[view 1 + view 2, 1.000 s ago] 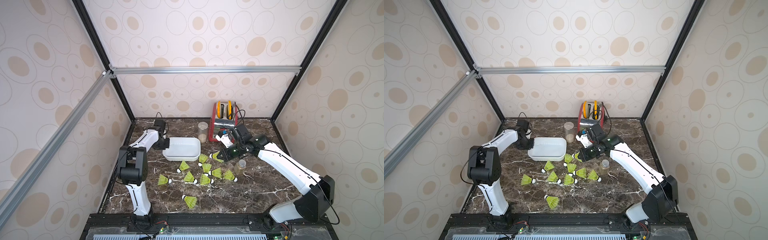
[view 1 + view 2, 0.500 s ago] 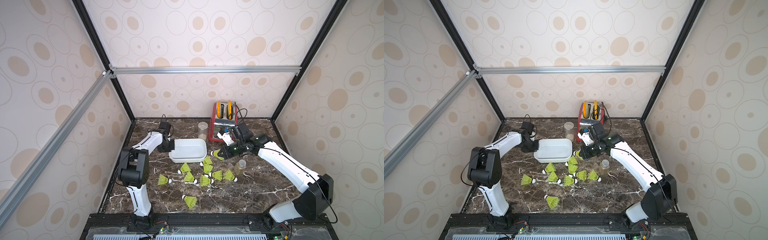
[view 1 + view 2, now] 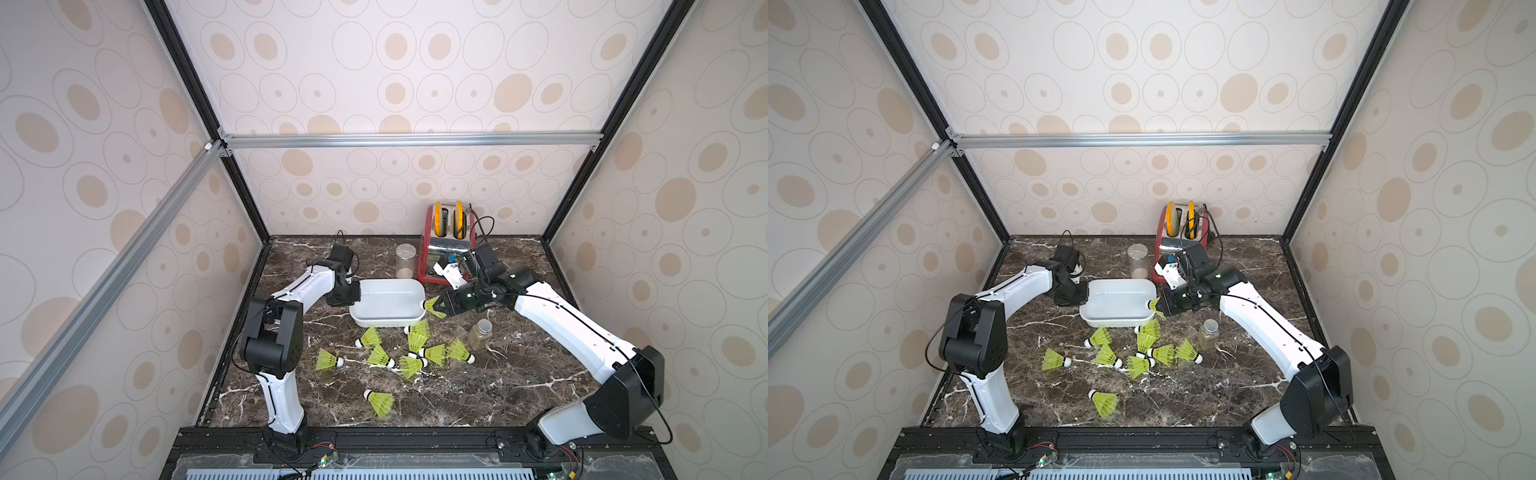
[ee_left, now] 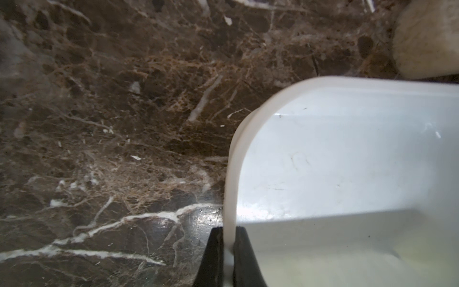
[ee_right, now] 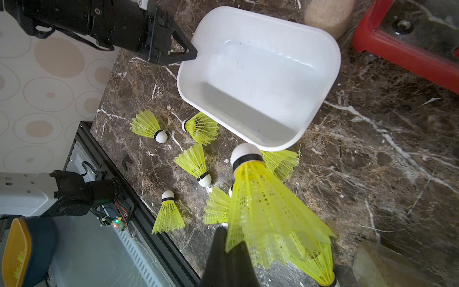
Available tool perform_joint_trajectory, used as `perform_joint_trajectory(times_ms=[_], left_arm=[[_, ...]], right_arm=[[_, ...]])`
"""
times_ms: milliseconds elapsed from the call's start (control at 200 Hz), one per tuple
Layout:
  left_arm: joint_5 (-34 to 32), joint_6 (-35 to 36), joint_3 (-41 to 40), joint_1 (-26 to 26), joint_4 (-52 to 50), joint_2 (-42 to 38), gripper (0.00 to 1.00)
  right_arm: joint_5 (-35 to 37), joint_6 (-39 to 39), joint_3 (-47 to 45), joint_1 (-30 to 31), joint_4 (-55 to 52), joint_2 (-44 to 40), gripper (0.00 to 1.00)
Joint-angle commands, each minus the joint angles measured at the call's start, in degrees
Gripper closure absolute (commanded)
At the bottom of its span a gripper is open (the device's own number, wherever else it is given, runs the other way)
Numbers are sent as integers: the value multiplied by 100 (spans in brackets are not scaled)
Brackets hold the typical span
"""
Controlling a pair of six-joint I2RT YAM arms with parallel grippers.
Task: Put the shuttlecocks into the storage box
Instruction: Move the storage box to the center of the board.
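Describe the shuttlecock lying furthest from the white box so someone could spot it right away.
Start at the white storage box in the middle of the dark marble table. A cluster of yellow-green shuttlecocks lies just in front of it. The lone shuttlecock lies beyond them, nearest the front rail, with nothing else touching or beside it.

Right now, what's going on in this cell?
The left gripper is shut on the rim of the white storage box, dragging it toward the right gripper. The right gripper is shut on the skirt of one shuttlecock, whose white tip is at the box's rim but not yet inside. The box has nothing in it. The other shuttlecocks lie scattered on the marble table in front of it.
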Motion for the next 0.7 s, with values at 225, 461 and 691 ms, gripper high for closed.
perform_joint_trajectory(times_ms=[225, 461, 691], left_arm=[[67, -182, -90, -152, 22, -184, 99], [-140, -226, 36, -152, -131, -346, 14], [156, -554, -285, -158, 165, -1214, 16]], right_arm=[[-404, 181, 254, -39, 373, 507, 100], [-556, 304, 439, -45, 661, 995, 100], [-796, 610, 590, -37, 1223, 1482, 100]])
